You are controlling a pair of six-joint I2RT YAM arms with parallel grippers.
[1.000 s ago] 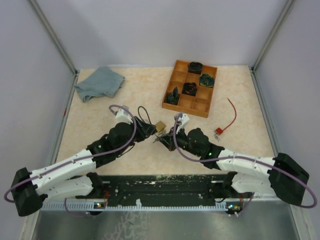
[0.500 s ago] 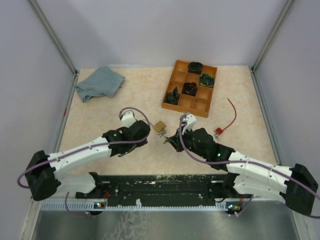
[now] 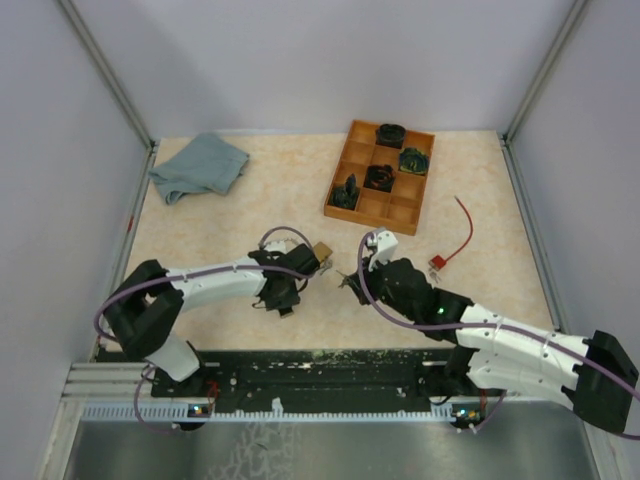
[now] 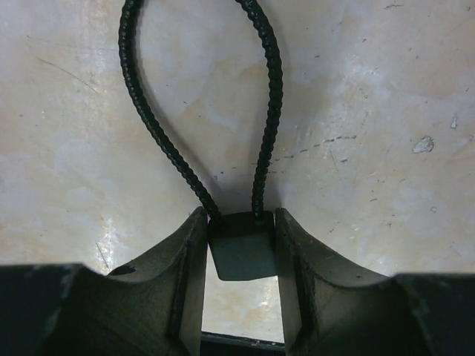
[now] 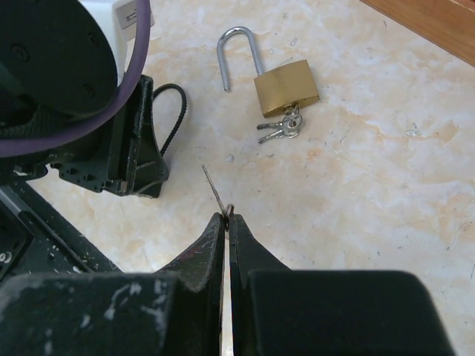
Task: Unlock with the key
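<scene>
Plainly, the left gripper (image 4: pixel 240 216) is closed down on a small black tab (image 4: pixel 239 256), one finger pressed to each side of it. A black braided cable loop (image 4: pixel 159 133) rises out of the tab towards 12 o'clock over the pale marbled table (image 5: pixel 386 193).

The right gripper (image 5: pixel 226 215) is pinched almost completely together, and a thin metal sliver (image 5: pixel 213 187) sticks out from between its tips, slanting towards 11 o'clock. What the sliver is cannot be made out.

The brass padlock (image 5: pixel 287 85) lies flat on the table at about 1 o'clock from the right fingertips and apart from them. Its shackle (image 5: pixel 220 63) is open: one leg sits in the body, while the other ends free beside it. A small bunch of keys (image 5: pixel 278 130) hangs at the bottom of the body. Whether a key sits in the keyhole cannot be told.

From above, the padlock sits between the two grippers, neither of which touches it. A wooden tray (image 3: pixel 402 210) with dark parts in some compartments lies at 1 o'clock from it. A grey-blue cloth (image 3: pixel 200 165) lies at 10 o'clock and a red cable (image 3: pixel 468 222) at 3 o'clock.
</scene>
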